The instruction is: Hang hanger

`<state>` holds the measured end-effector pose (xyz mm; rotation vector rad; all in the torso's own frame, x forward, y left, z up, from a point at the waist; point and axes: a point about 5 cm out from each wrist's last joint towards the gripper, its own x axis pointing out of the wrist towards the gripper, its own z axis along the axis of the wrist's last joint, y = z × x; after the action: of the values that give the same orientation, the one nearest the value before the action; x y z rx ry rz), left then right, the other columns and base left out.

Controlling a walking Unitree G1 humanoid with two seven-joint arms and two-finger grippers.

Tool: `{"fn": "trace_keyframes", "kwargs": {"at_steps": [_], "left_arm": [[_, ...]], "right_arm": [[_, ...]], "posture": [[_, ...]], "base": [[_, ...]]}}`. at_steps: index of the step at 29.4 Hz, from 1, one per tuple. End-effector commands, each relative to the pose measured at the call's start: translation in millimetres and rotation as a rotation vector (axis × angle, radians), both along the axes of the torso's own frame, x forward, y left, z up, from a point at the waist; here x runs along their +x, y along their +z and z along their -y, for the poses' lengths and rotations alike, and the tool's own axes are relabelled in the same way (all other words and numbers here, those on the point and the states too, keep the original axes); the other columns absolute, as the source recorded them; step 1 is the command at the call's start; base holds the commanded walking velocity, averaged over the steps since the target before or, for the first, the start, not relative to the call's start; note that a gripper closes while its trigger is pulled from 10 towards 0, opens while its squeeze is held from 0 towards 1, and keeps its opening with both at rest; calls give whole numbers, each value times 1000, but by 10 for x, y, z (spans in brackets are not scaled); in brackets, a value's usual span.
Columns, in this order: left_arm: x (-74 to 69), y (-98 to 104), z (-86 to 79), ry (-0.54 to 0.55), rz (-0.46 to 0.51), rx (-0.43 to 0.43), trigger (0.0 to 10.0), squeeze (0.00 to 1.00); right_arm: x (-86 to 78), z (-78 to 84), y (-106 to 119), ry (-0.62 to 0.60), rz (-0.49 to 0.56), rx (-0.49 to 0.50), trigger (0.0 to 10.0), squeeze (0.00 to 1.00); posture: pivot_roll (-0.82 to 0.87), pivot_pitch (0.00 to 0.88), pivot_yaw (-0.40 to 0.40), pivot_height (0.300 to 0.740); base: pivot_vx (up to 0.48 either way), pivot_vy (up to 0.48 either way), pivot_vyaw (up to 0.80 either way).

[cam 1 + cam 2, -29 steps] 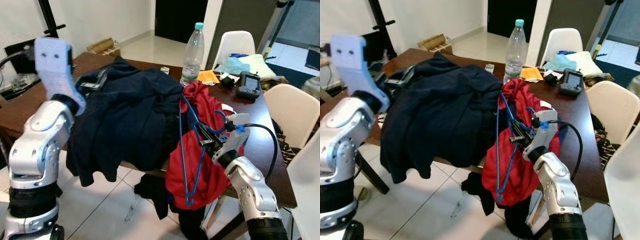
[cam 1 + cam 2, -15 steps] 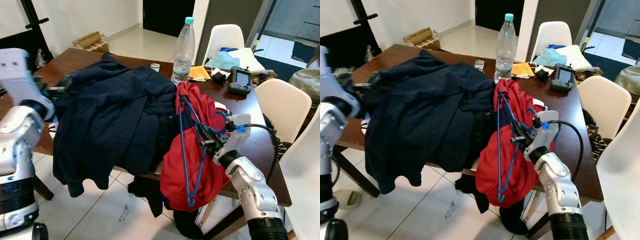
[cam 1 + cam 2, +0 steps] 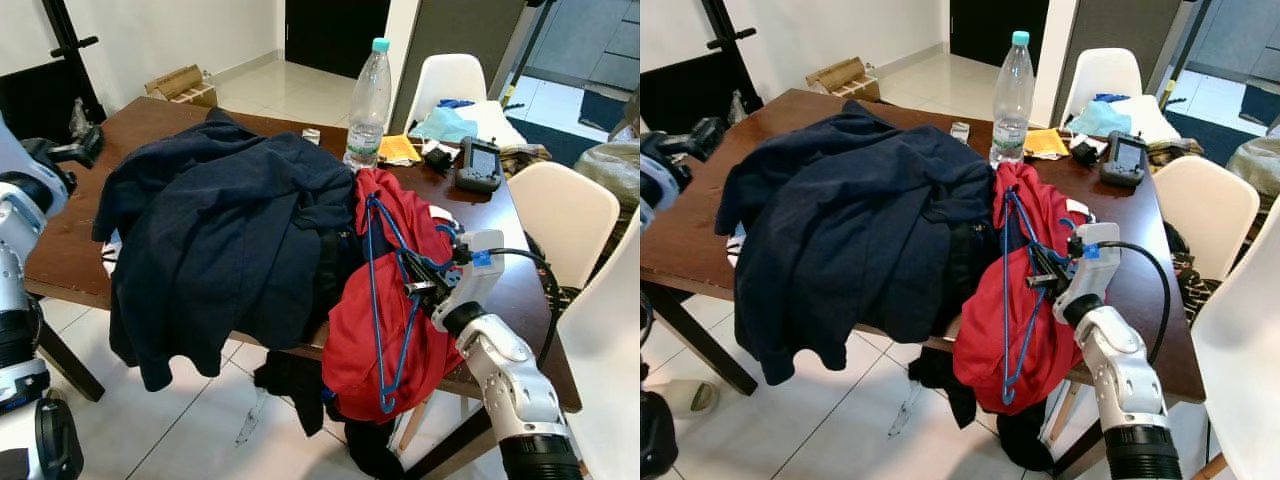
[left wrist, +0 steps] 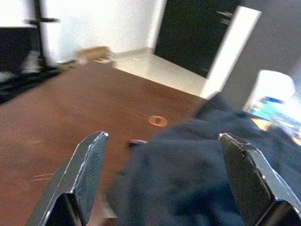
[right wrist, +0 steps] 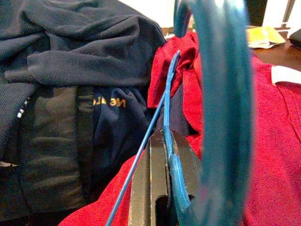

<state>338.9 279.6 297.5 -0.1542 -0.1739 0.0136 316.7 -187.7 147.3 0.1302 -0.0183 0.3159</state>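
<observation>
Brown wooden table [image 3: 70, 250] on pale tiled floor [image 3: 190, 430], white chairs [image 3: 555, 215] at 3 o'clock, clear water bottle [image 3: 366, 105] at 12. Yellow lettering on dark garment [image 5: 110, 101], unreadable. Blue hanger [image 3: 385, 300] clamped between shut fingers of right gripper [image 3: 420, 285], draped over red shirt [image 3: 400, 340] beside navy jacket [image 3: 230, 240]. Left gripper [image 4: 164, 183] spread wide, now lower and farther toward 9 than before.

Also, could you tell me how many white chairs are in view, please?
3: one chair at the table's far end, one along the table's right side, and one nearest, at the right edge of the view. Others may be hidden.
</observation>
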Motion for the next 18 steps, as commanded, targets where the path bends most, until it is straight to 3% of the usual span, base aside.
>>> {"fn": "trace_keyframes", "kwargs": {"at_steps": [1,11,17,18], "left_arm": [[65,-48,152,-76,-43,13,10000,0],[100,-103,169,-111,-108,31,10000,0],[78,-121,41,-27,-140,73,10000,0],[74,-125,7,-6,-145,86,6980,0]], "right_arm": [[-17,40,-31,-17,-20,-19,10000,0],[-24,49,-35,-20,-20,-27,10000,0],[-21,77,-30,-28,-20,-31,10000,0],[-21,75,-32,-29,-21,-32,10000,0]], "posture": [[112,72,-51,740],[108,72,-50,740],[109,71,-48,740],[109,71,-48,740]], "base": [[0,0,0],[0,0,0],[0,0,0],[0,0,0]]}}
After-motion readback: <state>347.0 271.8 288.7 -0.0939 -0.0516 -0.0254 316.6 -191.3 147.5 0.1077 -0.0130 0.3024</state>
